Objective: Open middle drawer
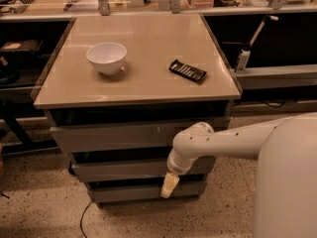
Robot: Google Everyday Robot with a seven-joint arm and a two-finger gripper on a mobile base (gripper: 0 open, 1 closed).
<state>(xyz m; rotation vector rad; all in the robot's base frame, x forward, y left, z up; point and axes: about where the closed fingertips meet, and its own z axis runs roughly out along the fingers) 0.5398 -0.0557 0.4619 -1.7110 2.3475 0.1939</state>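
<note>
The middle drawer (124, 171) is the wide grey plain front below the taller top front with white scratch marks (133, 136) and above the narrow bottom front (129, 192). It looks shut, in line with the others. My gripper (169, 186) is the cream tip hanging down from the white wrist (188, 155). It is in front of the right part of the cabinet, at the lower edge of the middle drawer and over the bottom front. My white arm (247, 138) reaches in from the right.
On the cabinet top (148, 43) stand a white bowl (106, 57) and a dark flat packet (188, 70). Dark shelving flanks the cabinet on both sides. A cable (84, 217) lies on the speckled floor at the front left. My arm's bulk (287, 182) fills the lower right.
</note>
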